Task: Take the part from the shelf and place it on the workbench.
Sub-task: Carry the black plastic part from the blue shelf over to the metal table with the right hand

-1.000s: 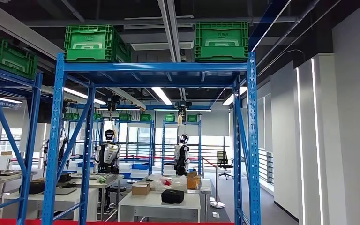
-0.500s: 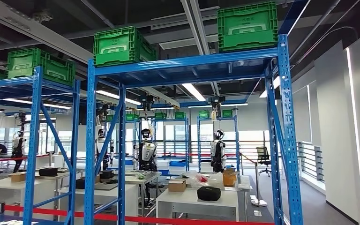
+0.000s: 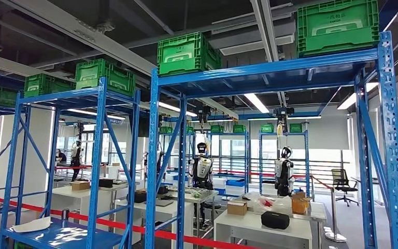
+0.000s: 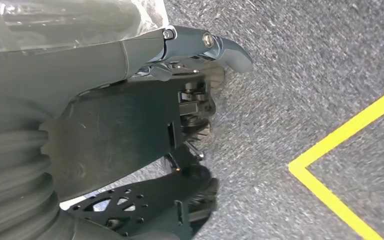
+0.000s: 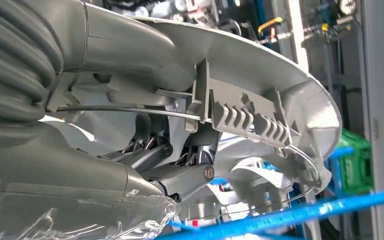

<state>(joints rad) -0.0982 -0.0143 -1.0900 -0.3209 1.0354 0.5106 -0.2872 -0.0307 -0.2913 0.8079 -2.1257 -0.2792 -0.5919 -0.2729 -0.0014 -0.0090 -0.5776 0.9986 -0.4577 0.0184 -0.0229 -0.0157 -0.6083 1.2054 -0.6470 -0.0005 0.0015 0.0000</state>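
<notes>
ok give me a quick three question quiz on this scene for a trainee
1. True or false: the right hand holds a grey plastic part.
2. What colour are the crates on top of the shelves? A red, B green, C yellow.
3. Fill in: the line on the carpet is ____.
Key: 1 true; 2 B; 3 yellow.

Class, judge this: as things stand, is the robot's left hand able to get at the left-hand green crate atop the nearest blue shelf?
Probably not. The left hand hangs low over the carpet, while the green crate sits high atop the blue shelf.
</notes>
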